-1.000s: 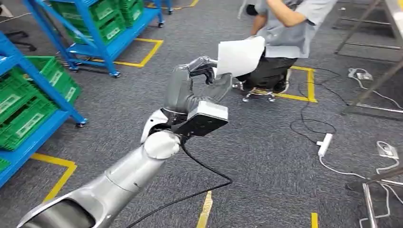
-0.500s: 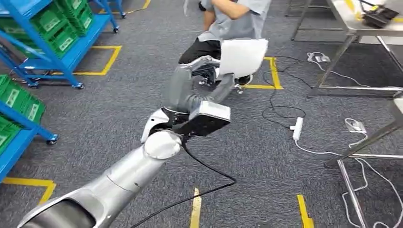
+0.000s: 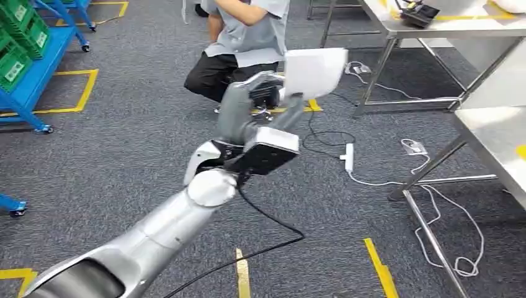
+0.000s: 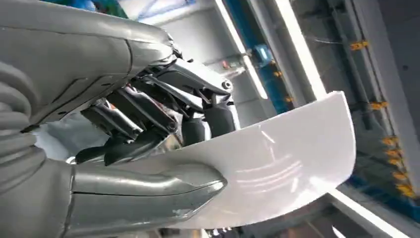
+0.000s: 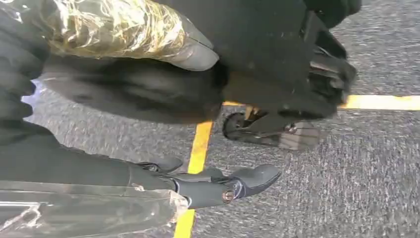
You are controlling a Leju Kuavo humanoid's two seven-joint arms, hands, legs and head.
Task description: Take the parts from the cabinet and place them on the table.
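Out in front of me, raised at the end of the outstretched left arm, my left hand [image 3: 263, 93] pinches the white part [image 3: 313, 71], a thin curved sheet that sticks out to the right of the hand and slightly above it. On the left wrist view I see the thick grey thumb [image 4: 148, 186] pressed along one face of the part [image 4: 277, 168] while the darker fingers [image 4: 198, 91] curl onto the other face, so the sheet is clamped between them. Just beyond the hand a person [image 3: 239, 40] crouches on the grey carpet, partly hidden behind the hand and the part. Further right of the hand stands a metal table [image 3: 397, 31] with a dark object on its top, and a second steel table [image 3: 496, 146] lies nearer on that side; a white power strip [image 3: 348, 157] and loose cables lie on the floor between them. Far to the left of the hand I see a blue rack [image 3: 28, 87] with green bins. My right hand [image 5: 208, 186] hangs over the carpet and a yellow floor line [image 5: 195, 158], its dark fingers extended and apart, holding nothing.
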